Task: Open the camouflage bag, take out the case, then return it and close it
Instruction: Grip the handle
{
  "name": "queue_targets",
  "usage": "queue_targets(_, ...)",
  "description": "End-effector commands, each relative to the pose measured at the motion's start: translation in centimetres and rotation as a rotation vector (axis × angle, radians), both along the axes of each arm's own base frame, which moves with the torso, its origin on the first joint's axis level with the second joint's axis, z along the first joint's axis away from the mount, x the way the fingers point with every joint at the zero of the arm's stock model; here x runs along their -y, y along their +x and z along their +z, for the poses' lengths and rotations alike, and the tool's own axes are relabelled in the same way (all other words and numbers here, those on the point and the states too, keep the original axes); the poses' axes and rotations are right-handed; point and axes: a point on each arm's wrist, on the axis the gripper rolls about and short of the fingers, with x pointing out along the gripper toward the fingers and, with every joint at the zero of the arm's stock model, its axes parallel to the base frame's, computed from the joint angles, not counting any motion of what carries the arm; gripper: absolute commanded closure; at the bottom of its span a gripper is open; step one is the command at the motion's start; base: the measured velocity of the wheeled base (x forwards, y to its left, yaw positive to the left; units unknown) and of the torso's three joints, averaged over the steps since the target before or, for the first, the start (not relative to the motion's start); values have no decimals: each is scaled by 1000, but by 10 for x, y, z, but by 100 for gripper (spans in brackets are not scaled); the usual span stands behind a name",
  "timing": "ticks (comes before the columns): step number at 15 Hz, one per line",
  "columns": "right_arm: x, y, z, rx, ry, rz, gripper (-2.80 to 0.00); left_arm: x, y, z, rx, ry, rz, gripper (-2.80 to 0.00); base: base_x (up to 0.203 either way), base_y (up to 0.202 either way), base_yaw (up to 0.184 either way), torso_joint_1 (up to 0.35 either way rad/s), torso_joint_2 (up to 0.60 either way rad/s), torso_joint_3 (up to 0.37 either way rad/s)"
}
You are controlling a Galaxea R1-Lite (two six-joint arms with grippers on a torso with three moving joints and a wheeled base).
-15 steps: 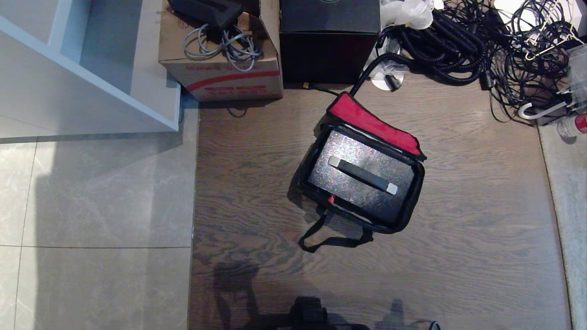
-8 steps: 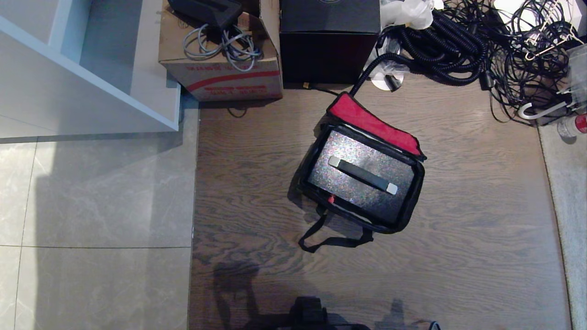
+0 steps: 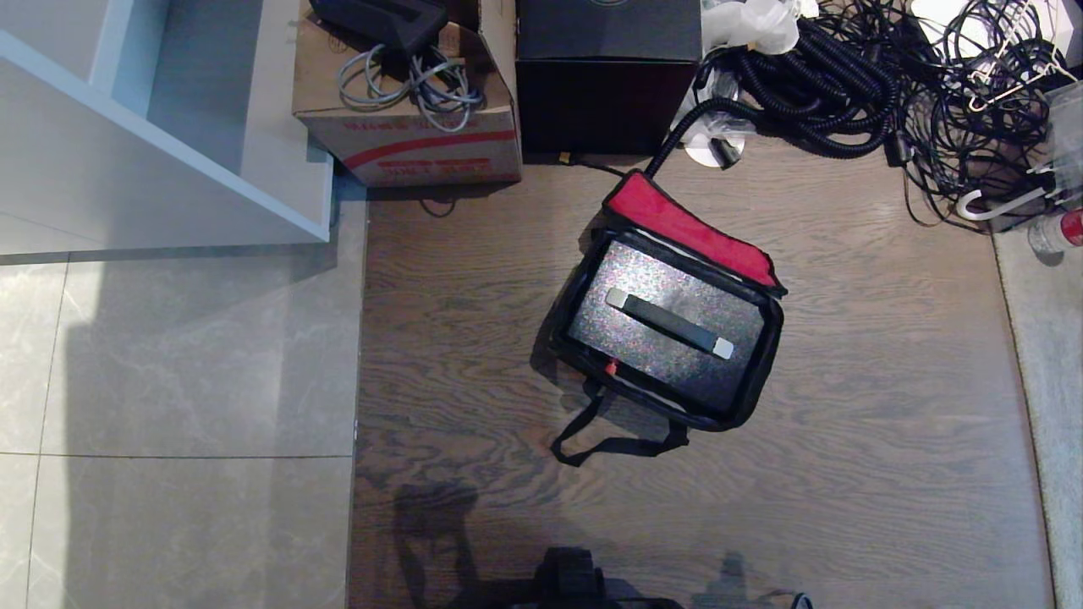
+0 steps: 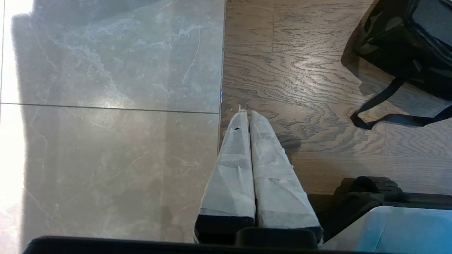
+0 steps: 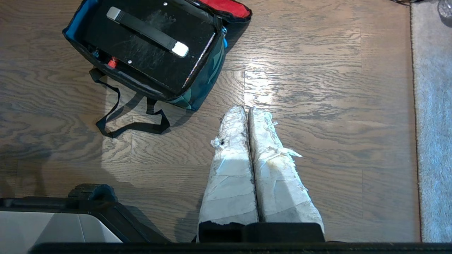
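The camouflage bag [image 3: 768,355] stands open on the wood floor, its red-lined lid [image 3: 681,224] folded back toward the far side. Inside it sits the case [image 3: 660,351], black and speckled, with its bar handle [image 3: 668,322] and white ends facing up. The right wrist view shows the same bag [image 5: 206,83] and case [image 5: 141,49] up ahead of my right gripper [image 5: 247,108], which is shut and empty above bare floor. My left gripper [image 4: 246,113] is shut too, over the seam between tile and wood, with a corner of the bag [image 4: 388,38] off to one side. Neither gripper shows in the head view.
A cardboard box [image 3: 406,127] with cables and a taller black box [image 3: 607,76] stand beyond the bag. A heap of black hoses and wires [image 3: 888,85] fills the far right. A white shelf unit [image 3: 161,127] sits far left. The bag's strap [image 3: 609,444] lies looped on the floor.
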Motion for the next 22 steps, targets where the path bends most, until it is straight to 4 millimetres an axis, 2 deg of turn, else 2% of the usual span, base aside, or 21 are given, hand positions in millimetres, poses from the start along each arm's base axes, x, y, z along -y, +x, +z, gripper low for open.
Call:
queue_targets(1,0,4,-11,-43,-1,1,0,0,0,0,0,0,1,0,0,0,0,2,0,52)
queue_targets(22,0,4,-11,-44,-1,1,0,0,0,0,0,-2,1,0,0,0,0,1,2,194)
